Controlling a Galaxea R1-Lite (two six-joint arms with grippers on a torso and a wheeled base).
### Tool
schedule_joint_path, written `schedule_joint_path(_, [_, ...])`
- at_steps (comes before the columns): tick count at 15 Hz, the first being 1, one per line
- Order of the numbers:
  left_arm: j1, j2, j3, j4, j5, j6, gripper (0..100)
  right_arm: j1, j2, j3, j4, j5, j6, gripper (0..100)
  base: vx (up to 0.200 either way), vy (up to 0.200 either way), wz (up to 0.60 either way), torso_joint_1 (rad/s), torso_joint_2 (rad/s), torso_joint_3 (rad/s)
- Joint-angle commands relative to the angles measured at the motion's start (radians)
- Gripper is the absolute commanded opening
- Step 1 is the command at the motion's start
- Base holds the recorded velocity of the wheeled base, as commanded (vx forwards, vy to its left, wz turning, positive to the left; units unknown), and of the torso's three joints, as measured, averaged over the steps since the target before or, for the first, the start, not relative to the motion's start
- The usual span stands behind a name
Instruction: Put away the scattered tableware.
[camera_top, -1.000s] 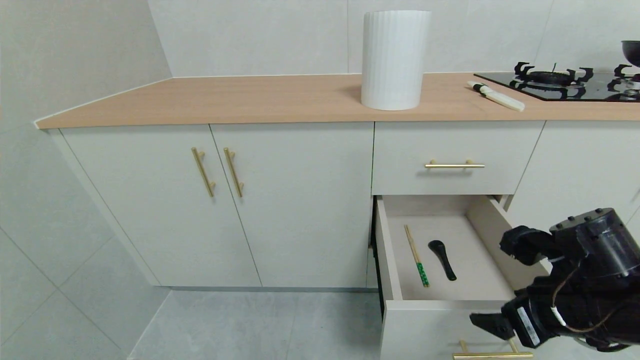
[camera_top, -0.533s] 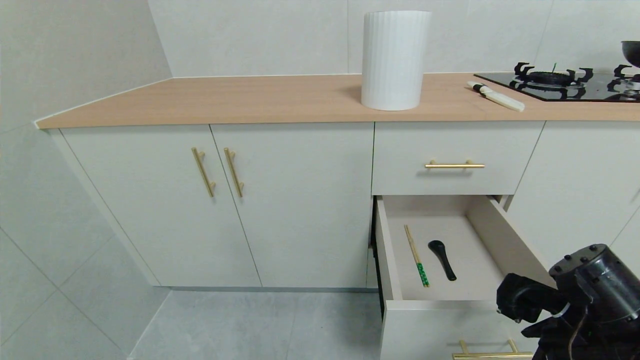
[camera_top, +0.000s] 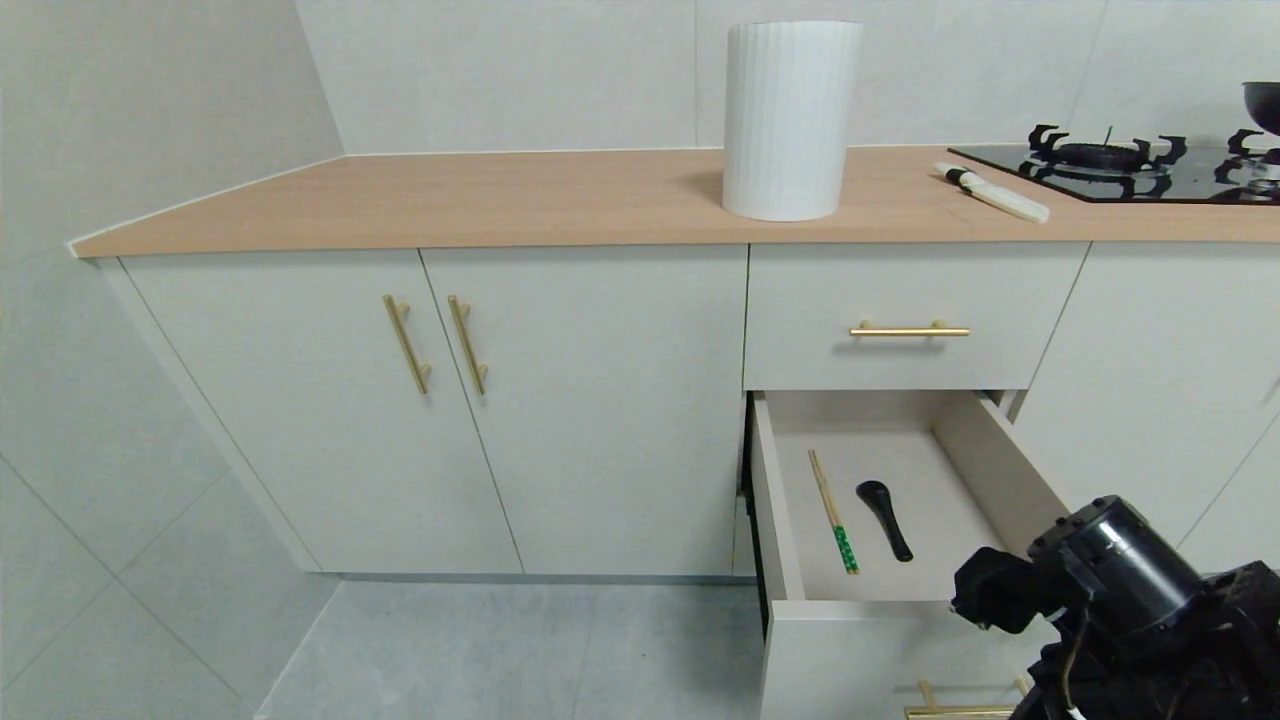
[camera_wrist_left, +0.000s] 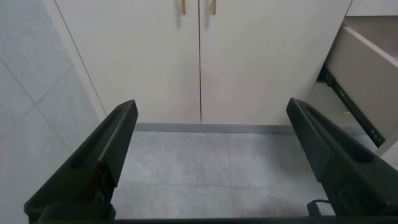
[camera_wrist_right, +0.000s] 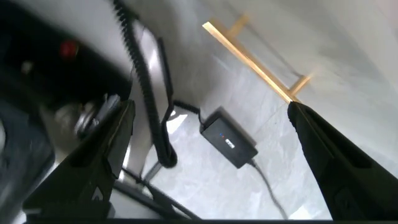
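The lower drawer (camera_top: 778, 500) is seen pulled out below the shut upper drawer (camera_top: 905, 315). Inside it, a pair of chopsticks (camera_top: 832, 510), green at the near end, and a black spoon (camera_top: 885, 520) are laid flat side by side, not touching, w/ the spoon's bowl toward the back. On the countertop (camera_top: 450, 200) a pale knife (camera_top: 992, 192) is left lying btwn a white ribbed canister (camera_top: 790, 120) and the gas hob (camera_top: 1110, 165). The R gripper (camera_wrist_right: 208, 118) is held low by the drawer front, near its gold handle (camera_wrist_right: 255, 62); its fingers are spread wide, w/ nothing gripped. The L gripper (camera_wrist_left: 211, 107) is held low, facing the double cupboard doors (camera_wrist_left: 199, 56) and the floor; its fingers are likewise spread wide, w/ nothing btwn them.
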Motion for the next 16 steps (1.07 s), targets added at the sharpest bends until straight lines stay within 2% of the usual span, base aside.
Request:
schedule_joint_path(1, [0.0, 0.0, 0.0, 0.0, 0.001, 0.0, 100, -0.001, 0.087, -0.044, -0.003, -0.041, 0.064, 100, 0.0, 0.0, 0.0, 0.0, 0.0, 0.0])
schedule_joint_path(2, [0.0, 0.0, 0.0, 0.0, 0.0, 0.0, 100, -0.003, 0.128, -0.072, -0.001, -0.069, 0.12, 100, 0.0, 0.0, 0.0, 0.0, 0.0, 0.0])
schedule_joint_path(6, [0.0, 0.0, 0.0, 0.0, 0.0, 0.0, 100, -0.03, 0.162, -0.116, -0.006, -0.108, 0.165, 100, 0.0, 0.0, 0.0, 0.0, 0.0, 0.0])
schedule_joint_path(9, [0.0, 0.0, 0.0, 0.0, 0.0, 0.0, 100, -0.032, 0.187, -0.166, -0.004, -0.125, 0.259, 100, 0.0, 0.0, 0.0, 0.0, 0.0, 0.0])
schedule_joint_path(11, [0.0, 0.0, 0.0, 0.0, 0.0, 0.0, 100, -0.032, 0.196, -0.172, -0.006, -0.134, 0.269, 100, 0.0, 0.0, 0.0, 0.0, 0.0, 0.0])
schedule_joint_path(12, [0.0, 0.0, 0.0, 0.0, 0.0, 0.0, 100, -0.056, 0.226, -0.212, -0.01, -0.157, 0.312, 100, 0.0, 0.0, 0.0, 0.0, 0.0, 0.0])
schedule_joint_path(16, [0.0, 0.0, 0.0, 0.0, 0.0, 0.0, 100, -0.098, 0.257, -0.228, -0.101, -0.162, 0.355, 100, 0.0, 0.0, 0.0, 0.0, 0.0, 0.0])
